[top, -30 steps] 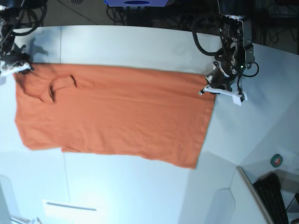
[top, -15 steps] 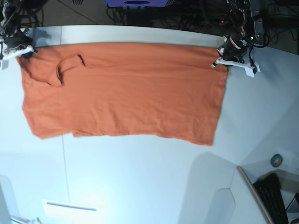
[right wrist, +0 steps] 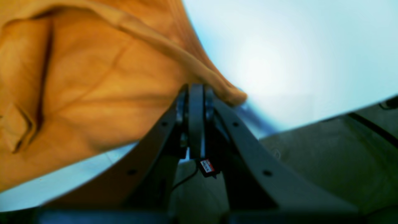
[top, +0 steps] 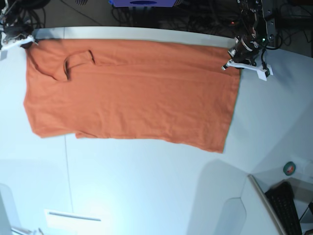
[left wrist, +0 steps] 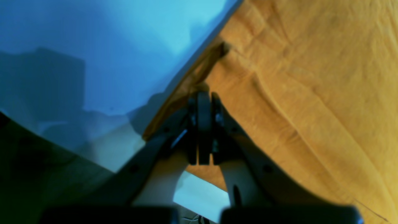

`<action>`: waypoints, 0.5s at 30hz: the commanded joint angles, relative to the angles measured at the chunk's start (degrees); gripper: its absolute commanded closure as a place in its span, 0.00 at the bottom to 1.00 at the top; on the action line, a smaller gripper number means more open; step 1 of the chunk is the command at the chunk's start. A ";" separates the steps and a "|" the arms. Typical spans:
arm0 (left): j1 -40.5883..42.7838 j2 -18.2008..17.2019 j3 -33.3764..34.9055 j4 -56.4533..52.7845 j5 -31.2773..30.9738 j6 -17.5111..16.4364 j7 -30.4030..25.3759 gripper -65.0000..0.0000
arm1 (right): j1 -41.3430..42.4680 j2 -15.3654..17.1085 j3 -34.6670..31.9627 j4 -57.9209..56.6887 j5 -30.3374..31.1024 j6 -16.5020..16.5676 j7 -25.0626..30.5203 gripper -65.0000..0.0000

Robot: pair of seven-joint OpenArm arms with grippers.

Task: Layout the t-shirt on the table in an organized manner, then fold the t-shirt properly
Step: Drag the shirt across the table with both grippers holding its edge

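Note:
The orange t-shirt lies stretched wide across the far half of the white table, its round neck toward the left. My left gripper is shut on the t-shirt's far right corner; the left wrist view shows the hem pinched between closed fingers. At the far left corner my right gripper is shut on the shoulder edge, and the right wrist view has folded cloth caught at the fingertips. Both grips sit near the table's far edge.
A dark seam line runs down the table at the left. A green tape roll and a black keyboard sit off the table's lower right edge. Cables and a blue box lie beyond the far edge.
Both grippers have carried the t-shirt's far edge away toward the table's back edge, and the whole shirt has slid that way, pulled tauter and flatter.

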 commanded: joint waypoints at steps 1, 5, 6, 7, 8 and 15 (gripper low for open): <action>0.36 -0.28 -0.01 1.20 0.61 0.88 0.54 1.00 | -0.19 0.82 0.88 1.56 0.62 0.07 0.71 1.00; 1.24 -0.28 -0.10 3.39 0.61 0.88 0.54 1.00 | -0.63 -1.46 3.52 8.68 0.45 0.07 -2.98 1.00; 1.41 -0.28 -0.10 3.57 0.61 0.88 0.54 1.00 | -0.63 -2.08 3.70 10.70 0.36 0.07 -4.21 1.00; 1.41 -0.28 -0.01 3.57 0.61 0.88 0.54 1.00 | -0.46 -2.52 3.61 12.20 0.36 0.07 -5.35 1.00; 1.41 -0.19 -0.01 3.48 0.61 0.88 0.54 1.00 | 0.16 -2.87 3.17 12.99 0.27 0.07 -5.88 1.00; 1.41 -0.19 -0.37 3.83 0.61 0.88 0.54 1.00 | 4.11 -3.13 0.09 8.07 0.01 0.07 -6.05 1.00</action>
